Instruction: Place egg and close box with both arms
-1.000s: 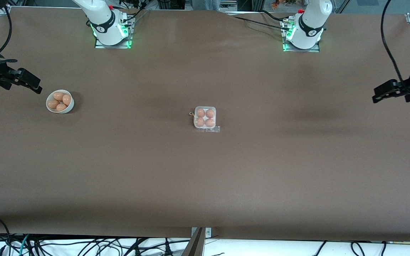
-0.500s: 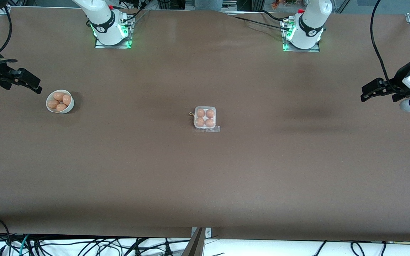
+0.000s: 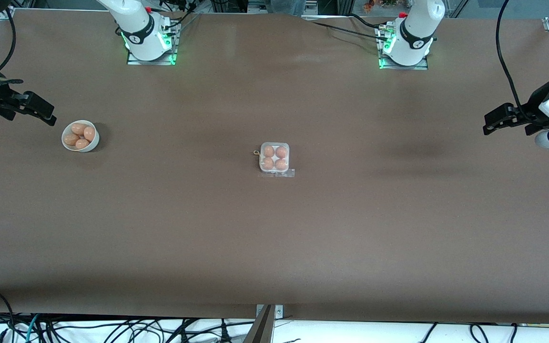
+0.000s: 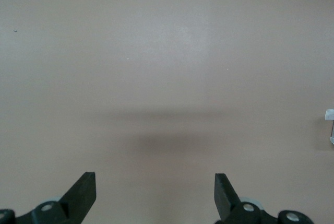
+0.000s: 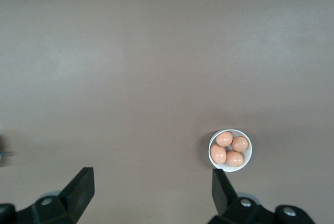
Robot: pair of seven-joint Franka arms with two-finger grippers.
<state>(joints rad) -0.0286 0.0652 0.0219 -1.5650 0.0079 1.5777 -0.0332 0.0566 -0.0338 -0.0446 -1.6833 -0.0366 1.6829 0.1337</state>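
The box (image 3: 274, 158) sits mid-table, four eggs inside. The left gripper (image 3: 490, 125) and right gripper (image 3: 48, 116) hang over opposite table ends, both spread wide and empty. A bowl (image 3: 80, 136) of eggs sits near the right one.

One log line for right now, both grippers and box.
left gripper: open, empty | right gripper: open, beside bowl | box: four eggs

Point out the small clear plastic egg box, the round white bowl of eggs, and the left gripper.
Small clear plastic egg box (image 3: 274, 157), front view, centre among its four eggs.
Round white bowl (image 3: 66, 146), front view, rim.
Left gripper (image 3: 489, 127), front view, between fingertips.
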